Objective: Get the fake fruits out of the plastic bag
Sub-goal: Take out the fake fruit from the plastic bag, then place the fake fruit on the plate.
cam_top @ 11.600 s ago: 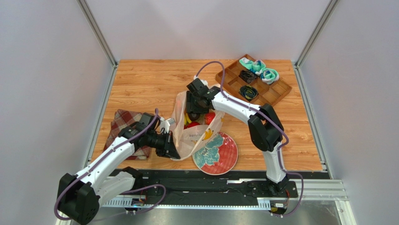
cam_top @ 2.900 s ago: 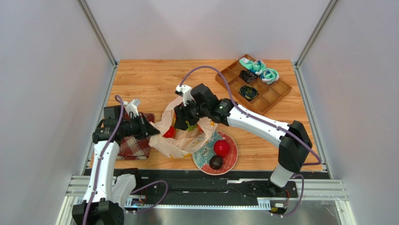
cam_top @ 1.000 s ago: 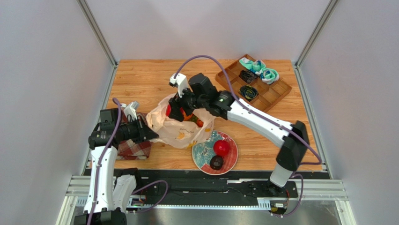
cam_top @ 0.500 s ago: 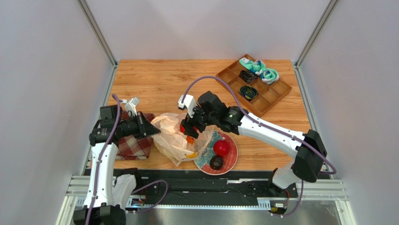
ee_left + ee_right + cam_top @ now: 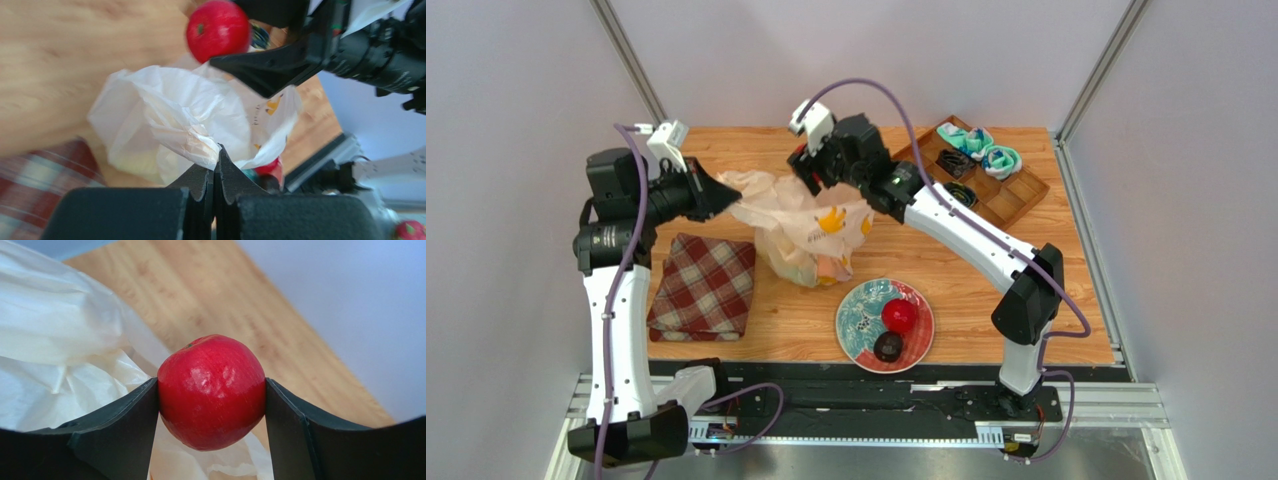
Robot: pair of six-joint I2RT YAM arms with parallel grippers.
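Note:
The cream-white plastic bag [image 5: 804, 232] hangs lifted above the table's middle, with fruit shapes showing through its bottom. My left gripper [image 5: 729, 199] is shut on the bag's left edge [image 5: 200, 150]. My right gripper [image 5: 804, 172] is raised over the bag's back edge and is shut on a red round fruit [image 5: 212, 390], which also shows in the left wrist view [image 5: 218, 30]. A second red round fruit [image 5: 898, 316] and a dark purple-black round one [image 5: 887, 346] lie on the teal-and-red plate [image 5: 858, 318].
A red plaid cloth [image 5: 704, 286] lies flat at the left front. A wooden compartment tray [image 5: 1006, 200] with dark cables and teal-white bundles stands at the back right. Grey walls and metal posts enclose the table.
Both arms rose and moved toward the back. The left gripper lifted the bag up off the table. The right gripper came up out of the bag holding a red round fruit.

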